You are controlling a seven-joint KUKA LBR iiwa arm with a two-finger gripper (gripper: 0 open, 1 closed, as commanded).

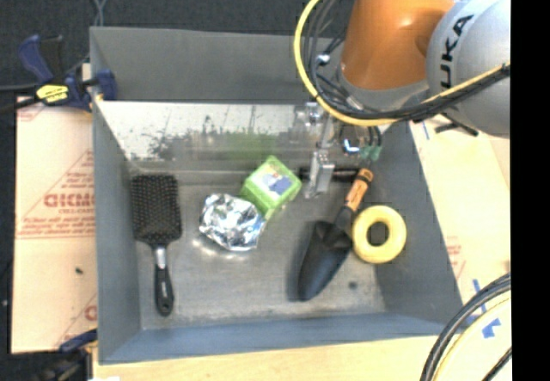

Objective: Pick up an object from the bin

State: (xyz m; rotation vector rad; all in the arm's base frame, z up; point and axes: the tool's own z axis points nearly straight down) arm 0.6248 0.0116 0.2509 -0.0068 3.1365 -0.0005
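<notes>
Brush point(155, 209) x1 | foil point(230, 222) x1 | grn box point(271, 184) x1 | trowel point(325, 257) x1 | tape point(379, 234) x1 | pincer point(320, 184): can't tell

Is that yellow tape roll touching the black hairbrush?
No, the yellow tape roll lies at the right of the bin beside the trowel, the hairbrush far left.

Black hairbrush point(155, 207), green box point(271, 184), silver foil point(230, 222), yellow tape roll point(395, 237).

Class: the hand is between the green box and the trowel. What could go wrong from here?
1. The hand hangs close between the green box and the orange-handled trowel; lowering, it may nudge either rather than grip one.
2. The bin's back wall is near, so it might strike it.
</notes>
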